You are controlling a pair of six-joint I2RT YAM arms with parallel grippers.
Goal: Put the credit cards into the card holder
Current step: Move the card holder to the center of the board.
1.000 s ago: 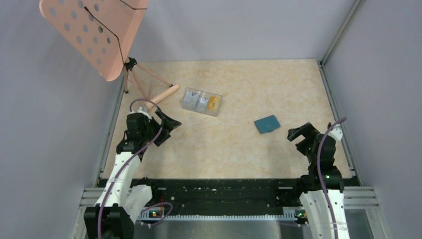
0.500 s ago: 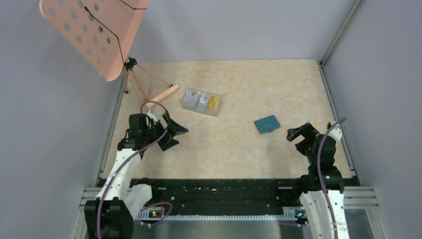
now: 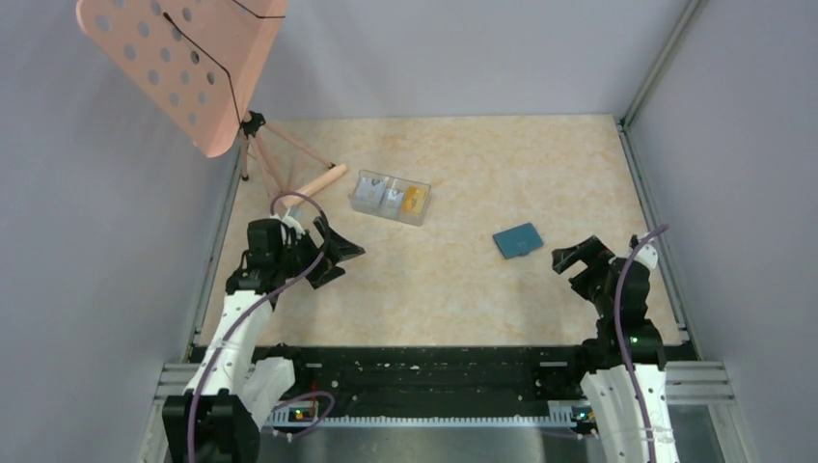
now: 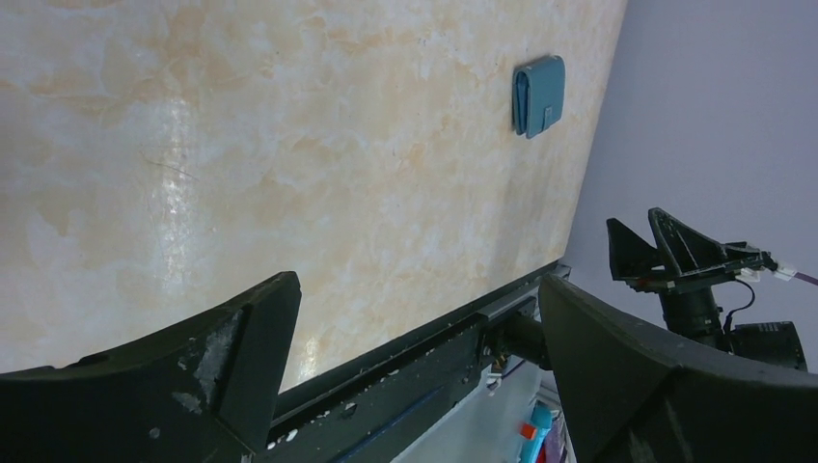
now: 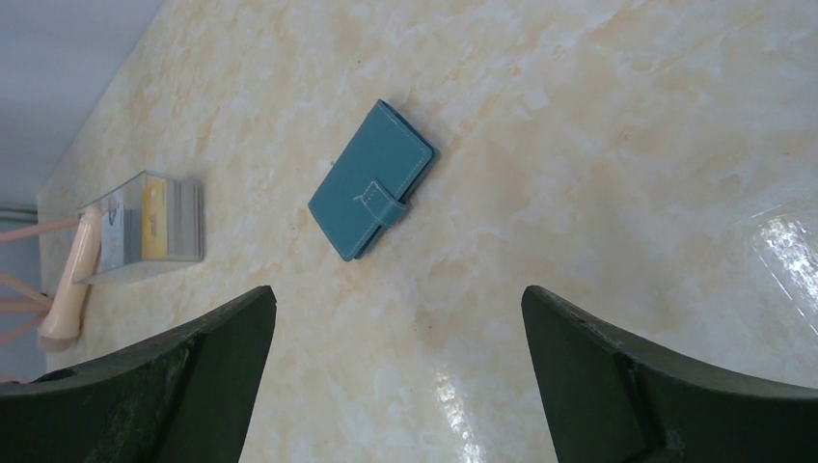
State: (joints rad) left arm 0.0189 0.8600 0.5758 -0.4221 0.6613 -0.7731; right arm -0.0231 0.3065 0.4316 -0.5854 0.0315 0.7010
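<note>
L tool [image 3: 346, 264] shifted inward, card holder [image 3: 518, 240] apart

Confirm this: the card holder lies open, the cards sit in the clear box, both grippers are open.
Wrong: the card holder lies shut, tab fastened, as the right wrist view shows. The cards sit in the clear box; the left gripper and right gripper are open.

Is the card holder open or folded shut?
Folded shut: the card holder lies flat, its snap tab wrapped over the edge, no inner pockets showing.
</note>
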